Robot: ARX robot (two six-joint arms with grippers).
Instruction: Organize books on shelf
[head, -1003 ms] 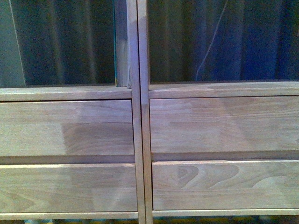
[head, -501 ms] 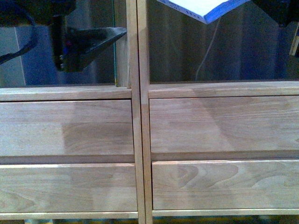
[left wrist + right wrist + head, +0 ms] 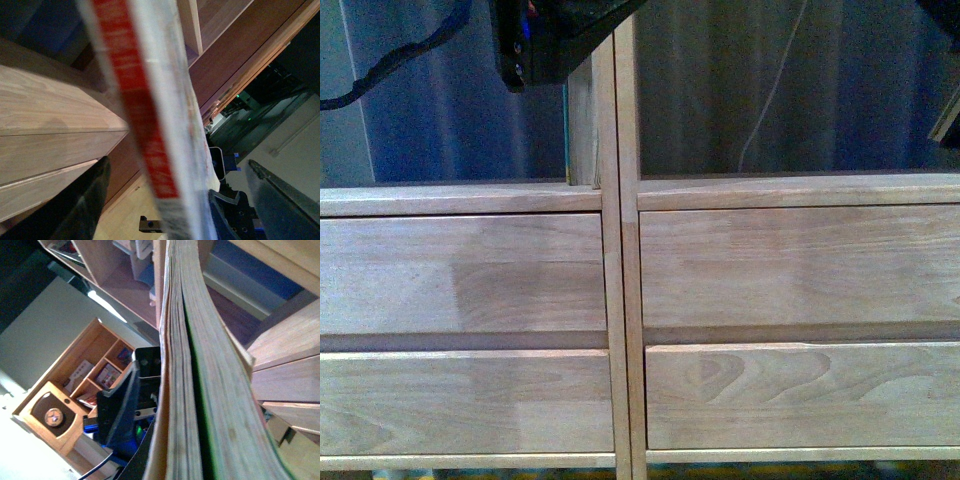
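The book is up by the shelf, and I judge it is not shelved yet. The white book hangs between the wide jaws of my left tool, clear of both fingertips. The same book runs past my right wrist. That tool's fingers are hidden, so I cannot tell its state. Placing the book is left.

Shelf ahead, drawer fronts stacked in two columns, left hand high beside centre post
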